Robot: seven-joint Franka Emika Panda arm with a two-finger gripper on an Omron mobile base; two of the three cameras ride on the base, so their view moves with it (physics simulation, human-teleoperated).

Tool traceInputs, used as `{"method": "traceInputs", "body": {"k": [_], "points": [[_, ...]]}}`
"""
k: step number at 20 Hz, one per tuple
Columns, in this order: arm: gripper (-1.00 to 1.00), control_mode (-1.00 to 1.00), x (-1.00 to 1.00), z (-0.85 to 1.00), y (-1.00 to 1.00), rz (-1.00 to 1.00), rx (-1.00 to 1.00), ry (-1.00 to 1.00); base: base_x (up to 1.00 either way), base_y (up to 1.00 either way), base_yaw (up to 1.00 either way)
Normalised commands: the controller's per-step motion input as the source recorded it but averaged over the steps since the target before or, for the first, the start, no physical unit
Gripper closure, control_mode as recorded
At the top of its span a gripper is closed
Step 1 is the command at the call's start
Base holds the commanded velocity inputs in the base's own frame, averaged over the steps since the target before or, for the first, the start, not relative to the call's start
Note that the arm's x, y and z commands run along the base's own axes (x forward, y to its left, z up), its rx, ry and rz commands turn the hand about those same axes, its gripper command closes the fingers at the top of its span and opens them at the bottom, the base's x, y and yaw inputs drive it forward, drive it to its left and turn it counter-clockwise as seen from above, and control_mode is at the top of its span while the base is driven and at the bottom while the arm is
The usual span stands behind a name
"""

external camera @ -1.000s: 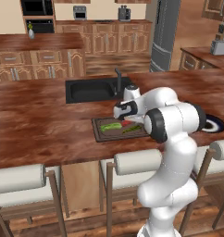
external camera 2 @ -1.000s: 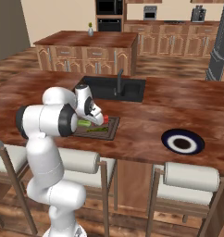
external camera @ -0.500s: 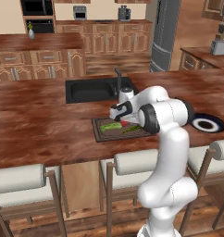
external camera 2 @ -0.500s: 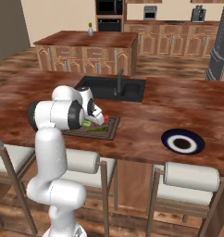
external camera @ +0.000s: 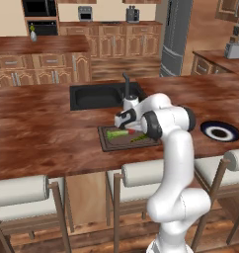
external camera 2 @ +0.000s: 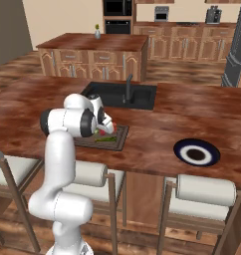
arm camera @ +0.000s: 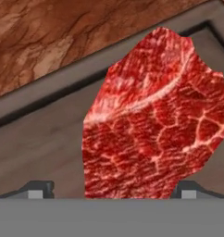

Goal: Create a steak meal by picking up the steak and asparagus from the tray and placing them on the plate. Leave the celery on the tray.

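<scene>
Wooden kitchen table (external camera: 42, 143) carrying tray (external camera: 107, 143), with plate (external camera 2: 196, 152) well apart at 3 o'clock. Jaws spread wide, tips (arm camera: 37, 190) flanking steak (arm camera: 153, 120) on tray: pick-up step. Next: closing on steak, then lifting, carrying to plate

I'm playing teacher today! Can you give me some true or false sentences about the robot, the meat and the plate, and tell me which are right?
1. The plate has food on it. False: nothing lies on it.
2. The steak is on the tray. True.
3. The gripper is right over the steak, one fingertip on each side. True.
4. The plate sits inside the sink. False: it is on the counter, far to the arm's right.
5. The celery lies on the floor. False: it is on the tray.
</scene>
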Motion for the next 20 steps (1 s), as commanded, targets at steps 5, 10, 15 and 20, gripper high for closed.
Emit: {"method": "traceInputs", "body": {"k": [5,10,15,20], "points": [[-1.00,-1.00,0.03,-0.47,-0.32,-0.06,0.00,0.00,0.00,0.00,0.00],[1.00,-1.00,0.00,-0.42,-0.19,-0.05,0.00,-0.01,0.00,0.00,0.00],[1.00,-1.00,0.00,-0.03,0.00,0.00,0.00,0.00,0.00,0.00,0.00],[1.00,-1.00,-0.48,0.25,-0.32,0.00,0.01,0.00,0.00,0.00,0.00]]}}
